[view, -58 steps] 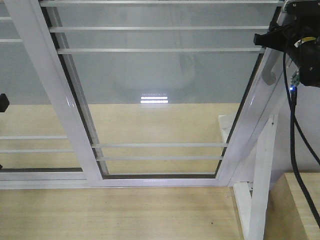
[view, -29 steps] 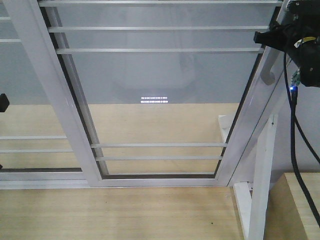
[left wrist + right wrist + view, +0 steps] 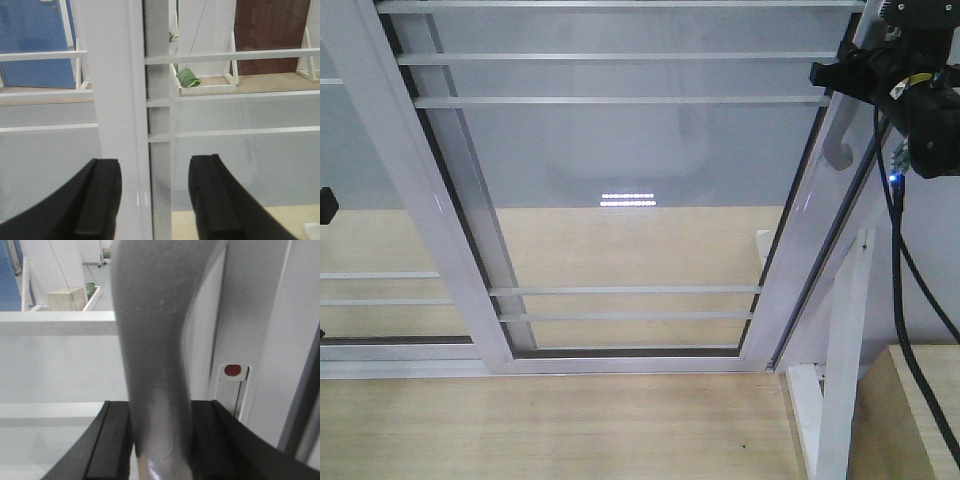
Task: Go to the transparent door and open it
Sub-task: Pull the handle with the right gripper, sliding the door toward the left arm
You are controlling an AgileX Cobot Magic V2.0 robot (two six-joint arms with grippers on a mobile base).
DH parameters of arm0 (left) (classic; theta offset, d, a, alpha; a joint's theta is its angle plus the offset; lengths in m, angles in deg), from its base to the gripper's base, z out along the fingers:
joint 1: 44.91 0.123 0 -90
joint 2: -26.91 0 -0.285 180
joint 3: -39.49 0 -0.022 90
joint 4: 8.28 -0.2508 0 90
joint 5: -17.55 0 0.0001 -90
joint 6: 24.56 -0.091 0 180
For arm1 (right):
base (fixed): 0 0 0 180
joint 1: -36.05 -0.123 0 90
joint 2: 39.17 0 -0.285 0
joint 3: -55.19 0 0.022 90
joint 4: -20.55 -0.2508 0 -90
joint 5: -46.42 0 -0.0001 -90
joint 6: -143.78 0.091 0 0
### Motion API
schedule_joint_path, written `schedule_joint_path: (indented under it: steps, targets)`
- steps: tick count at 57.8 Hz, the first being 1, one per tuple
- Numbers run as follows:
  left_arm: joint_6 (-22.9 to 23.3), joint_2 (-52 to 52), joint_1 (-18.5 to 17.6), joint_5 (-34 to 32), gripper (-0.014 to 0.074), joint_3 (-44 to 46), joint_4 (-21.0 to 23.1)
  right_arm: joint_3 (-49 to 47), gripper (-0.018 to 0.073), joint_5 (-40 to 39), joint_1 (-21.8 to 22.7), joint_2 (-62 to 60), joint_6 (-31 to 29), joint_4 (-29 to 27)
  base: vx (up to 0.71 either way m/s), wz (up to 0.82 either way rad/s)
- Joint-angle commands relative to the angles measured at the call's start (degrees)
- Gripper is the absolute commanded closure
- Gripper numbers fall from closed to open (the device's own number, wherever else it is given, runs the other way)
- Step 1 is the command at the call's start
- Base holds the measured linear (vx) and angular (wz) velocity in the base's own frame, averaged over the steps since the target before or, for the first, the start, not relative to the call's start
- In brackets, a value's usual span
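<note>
The transparent door stands upright in its track at the middle of the front view, long axis vertical, its white stiles leaning outward towards the top of the picture and its thin bars running level across the glass. Its grey handle runs up the right stile. Only the handle's curved lower end shows there, the rest hidden behind the right gripper, and the door's top is cut off by the frame edge. At the wrist, the right gripper has its jaws clamped on the handle. The left gripper is spread wide, a white upright showing between its fingers – contact cannot be judged. Against a second earlier, door and right gripper sit further left, and a dark gap now shows beside the right stile.
</note>
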Motion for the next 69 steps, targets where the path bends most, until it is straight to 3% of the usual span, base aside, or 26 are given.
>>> schedule_joint_path:
  steps: [1, 43, 59, 69]
  targets:
    - [0.11, -0.48, 0.07, -4.78, 0.0147, 1.97, 0.37, -2.12, 0.0237, -5.03, -4.7, -2.67, 0.04, 5.56, 0.0, -0.01]
    - [0.11, -0.48, 0.07, -3.46, 0.0147, 1.97, 0.37, -2.12, 0.0237, -3.94, -15.33, -2.67, 0.0, 4.49, 0.0, 0.0]
    - [0.11, 0.78, 0.07, -3.34, 0.0147, 1.97, -0.29, 1.76, 0.0237, 10.86, -16.04, -10.73, 0.25, 4.13, 0.0, 0.0]
    - [0.31, 5.42, 0.07, -6.37, 0.0147, 1.97, -3.8, 11.08, 0.0237, 12.05, -16.04, -22.09, 0.25, 3.92, 0.0, 0.0]
